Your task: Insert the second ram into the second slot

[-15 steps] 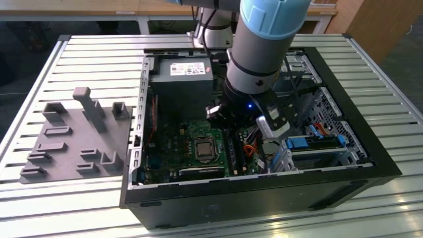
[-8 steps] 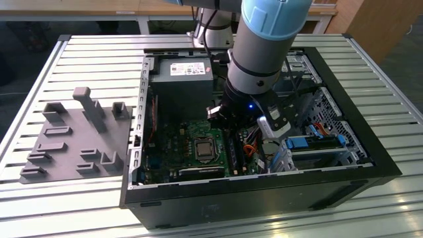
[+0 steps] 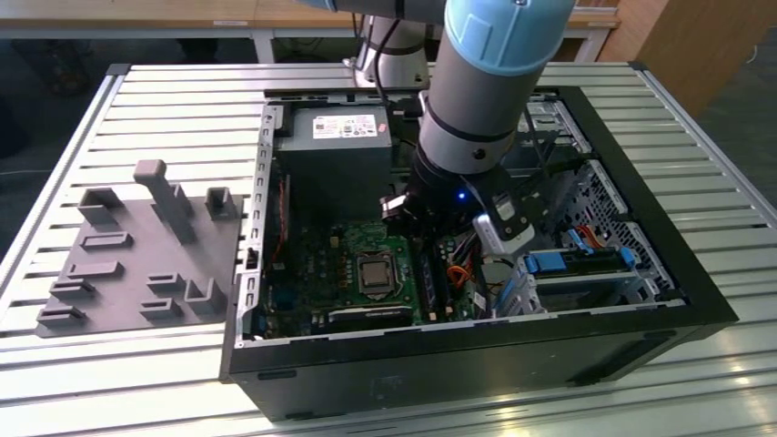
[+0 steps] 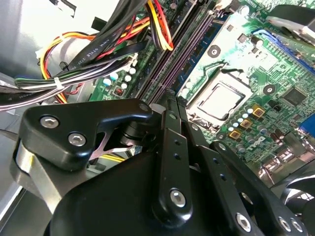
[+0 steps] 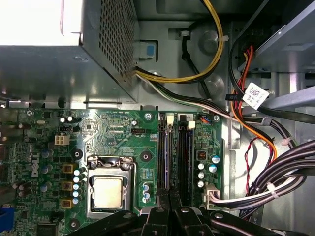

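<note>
Green circuit board, the motherboard (image 5: pixel 123 132), lay directly beneath the gripper (image 5: pixel 170 200), which hung low inside the open computer case (image 3: pixel 486 364) at the end of the grey and pale blue arm (image 3: pixel 486 73). Two long dark memory slots (image 5: pixel 164 157) ran side by side straight out from under the gripper's tip, each ending in a pale latch at the end farther from the tool. In the first wrist view the tip sat in line with the slot nearer the processor socket (image 5: pixel 109 191), and the other slot (image 5: pixel 184 157) lay just beside it on the side of the cables. The socket, with its metal frame and pale square centre, was close to the gripper on one flank. On the opposite flank a thick bundle of black, orange, red and yellow cables (image 5: pixel 285 167) curved past the tool.

Beyond the far ends of the slots stood the perforated metal box of the power supply (image 5: pixel 49 64).

The gripper was clenched shut, but whether it grasped anything could not be told. The second ram could not be picked out with certainty, so I cannot tell whether it was under the tool's tip or already in a slot.

In the exterior view, well away from the tool and outside the case, a grey moulded fixture (image 3: pixel 122 264) rested on the slatted metal table (image 3: pixel 182 100).
</note>
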Robot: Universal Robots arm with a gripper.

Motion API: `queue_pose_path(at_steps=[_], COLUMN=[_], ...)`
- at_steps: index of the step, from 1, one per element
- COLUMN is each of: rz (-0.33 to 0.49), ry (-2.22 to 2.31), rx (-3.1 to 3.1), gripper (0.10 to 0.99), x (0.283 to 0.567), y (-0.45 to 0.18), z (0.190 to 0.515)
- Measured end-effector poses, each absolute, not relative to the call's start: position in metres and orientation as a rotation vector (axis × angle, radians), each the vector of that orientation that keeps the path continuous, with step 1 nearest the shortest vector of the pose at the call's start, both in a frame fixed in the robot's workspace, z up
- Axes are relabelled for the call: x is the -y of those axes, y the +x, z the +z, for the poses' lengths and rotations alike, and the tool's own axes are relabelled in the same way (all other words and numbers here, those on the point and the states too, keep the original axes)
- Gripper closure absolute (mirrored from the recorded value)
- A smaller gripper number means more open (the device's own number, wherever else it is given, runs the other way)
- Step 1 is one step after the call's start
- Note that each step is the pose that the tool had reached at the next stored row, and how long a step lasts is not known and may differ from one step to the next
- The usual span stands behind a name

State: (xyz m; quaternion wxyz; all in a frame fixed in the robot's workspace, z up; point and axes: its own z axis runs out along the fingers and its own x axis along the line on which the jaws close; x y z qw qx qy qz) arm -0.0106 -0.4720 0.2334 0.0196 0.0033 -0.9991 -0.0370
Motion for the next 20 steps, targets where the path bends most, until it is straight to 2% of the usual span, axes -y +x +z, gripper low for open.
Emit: queue_pose_path(at_steps=[20], rz=[-0.115], ry=[-0.001], rx=[3.100], gripper=[0.969], x=[0.4740], y=[-0.0106], z=[0.2304])
